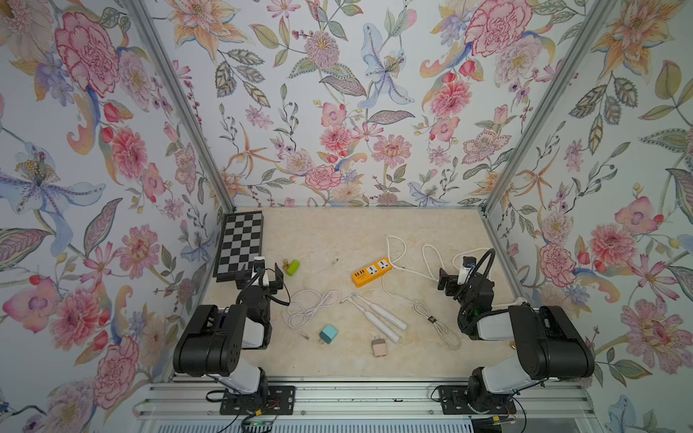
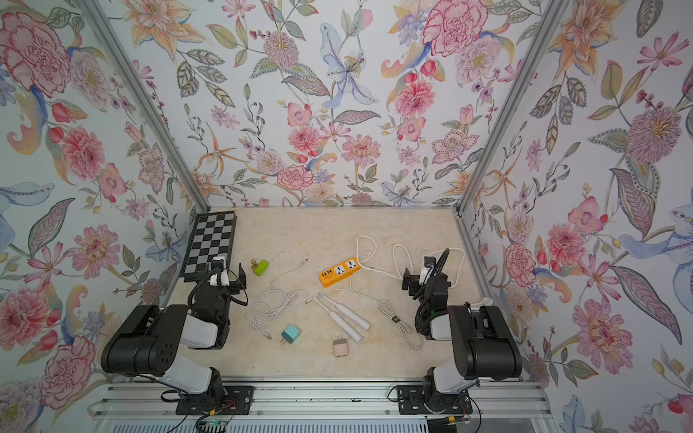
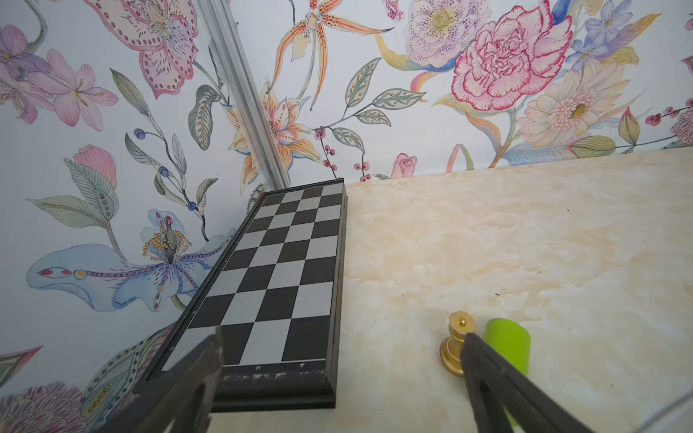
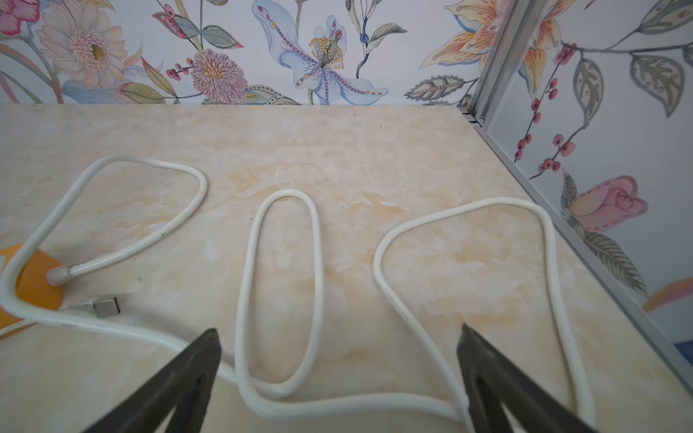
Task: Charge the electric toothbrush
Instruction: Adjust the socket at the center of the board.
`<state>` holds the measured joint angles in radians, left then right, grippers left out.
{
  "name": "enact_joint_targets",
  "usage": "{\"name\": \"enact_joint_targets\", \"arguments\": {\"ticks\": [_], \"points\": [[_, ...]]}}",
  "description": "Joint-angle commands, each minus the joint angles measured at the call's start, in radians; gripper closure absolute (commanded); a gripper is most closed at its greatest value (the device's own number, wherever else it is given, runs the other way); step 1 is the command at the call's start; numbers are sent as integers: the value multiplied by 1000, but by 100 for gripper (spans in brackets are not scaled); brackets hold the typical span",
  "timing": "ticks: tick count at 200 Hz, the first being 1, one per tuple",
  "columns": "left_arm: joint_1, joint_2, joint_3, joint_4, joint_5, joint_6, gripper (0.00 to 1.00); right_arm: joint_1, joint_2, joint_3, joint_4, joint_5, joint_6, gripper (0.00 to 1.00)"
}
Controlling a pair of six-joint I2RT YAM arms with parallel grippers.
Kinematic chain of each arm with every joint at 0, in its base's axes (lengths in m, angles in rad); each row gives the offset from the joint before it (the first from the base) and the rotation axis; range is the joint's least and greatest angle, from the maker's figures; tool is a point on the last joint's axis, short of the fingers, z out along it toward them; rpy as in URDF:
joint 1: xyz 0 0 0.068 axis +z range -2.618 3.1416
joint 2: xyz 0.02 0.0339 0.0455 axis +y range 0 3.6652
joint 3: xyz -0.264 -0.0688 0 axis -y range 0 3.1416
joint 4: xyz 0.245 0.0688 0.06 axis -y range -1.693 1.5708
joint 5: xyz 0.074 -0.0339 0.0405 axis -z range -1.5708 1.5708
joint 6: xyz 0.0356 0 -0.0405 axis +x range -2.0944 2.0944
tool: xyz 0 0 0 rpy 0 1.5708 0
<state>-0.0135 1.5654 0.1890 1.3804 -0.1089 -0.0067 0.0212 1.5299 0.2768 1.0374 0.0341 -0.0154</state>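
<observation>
Toothbrushes (image 1: 377, 318) lay side by side mid-table, strip (image 1: 372, 272) at their 12 o'clock. My left gripper (image 1: 261, 273) and right gripper (image 1: 453, 275) stood wide, empty. I feared pinching one brush would drag its neighbour.

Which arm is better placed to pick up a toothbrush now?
Probably the right arm. The right tool, open, hangs beside the orange power strip, nearer the toothbrushes; the left tool, also open, is by the chessboard, with a coiled cable between.
</observation>
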Motion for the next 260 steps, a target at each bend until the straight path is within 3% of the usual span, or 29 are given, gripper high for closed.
{"name": "enact_joint_targets", "arguments": {"ticks": [1,152,193,228,260], "points": [[-10,8,15,14,-1,11,1,3,10,23,44,8,-18,0],[-9,8,12,19,-1,11,1,2,7,20,48,7,-18,0],[-9,-67,-20,56,-39,-2,1,7,-74,-40,94,124,18,0],[-9,-244,33,-194,18,12,1,7,-276,22,-186,169,52,0],[-8,-440,166,-528,-56,-151,1,-34,-470,141,-589,215,370,0]]}}
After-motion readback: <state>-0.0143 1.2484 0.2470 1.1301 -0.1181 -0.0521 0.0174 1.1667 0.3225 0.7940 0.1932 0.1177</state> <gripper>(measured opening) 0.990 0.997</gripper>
